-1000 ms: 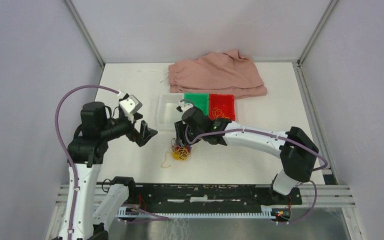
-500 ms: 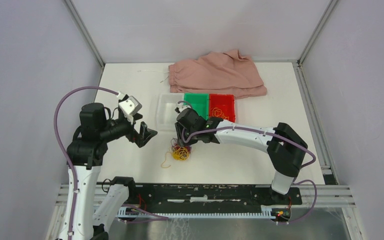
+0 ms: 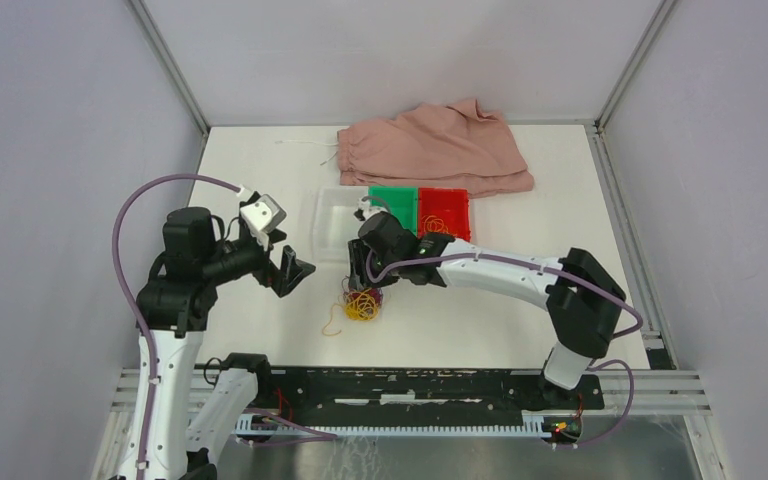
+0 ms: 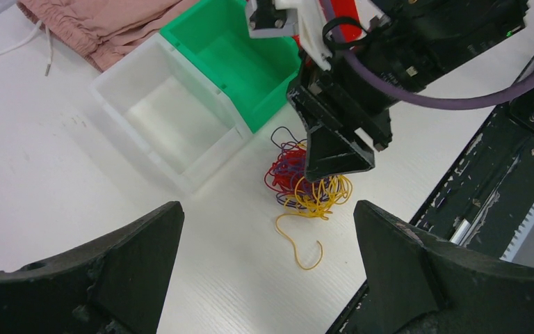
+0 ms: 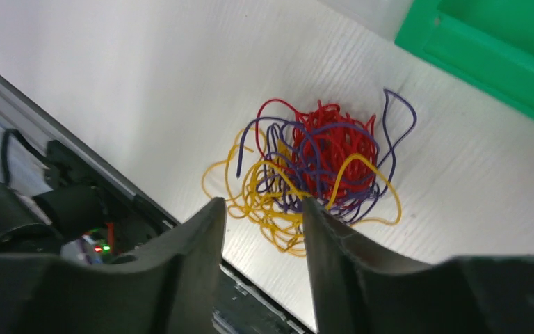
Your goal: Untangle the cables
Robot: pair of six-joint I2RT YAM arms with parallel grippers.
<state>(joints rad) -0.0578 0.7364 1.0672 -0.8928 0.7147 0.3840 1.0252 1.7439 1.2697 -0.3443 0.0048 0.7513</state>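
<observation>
The cables (image 3: 362, 303) lie in one tangled clump of yellow, red and dark purple-blue cords on the white table, just in front of the bins. A loose yellow end (image 3: 332, 322) curls out to the near left. My right gripper (image 3: 364, 281) hangs directly over the clump, jaws open and empty; in the right wrist view (image 5: 263, 205) the clump (image 5: 313, 167) lies just beyond the fingertips. My left gripper (image 3: 295, 268) is wide open and empty, left of the clump; its wrist view (image 4: 268, 209) shows the clump (image 4: 306, 184) and the right gripper (image 4: 337, 149) above it.
A clear bin (image 3: 332, 228), a green bin (image 3: 392, 203) and a red bin (image 3: 444, 212) stand in a row behind the clump. A pink cloth (image 3: 435, 148) with a white drawstring (image 3: 305, 145) lies at the back. A black rail (image 3: 410, 385) runs along the near edge.
My right gripper has shifted slightly left over the clump. The left arm and the cables have hardly moved.
</observation>
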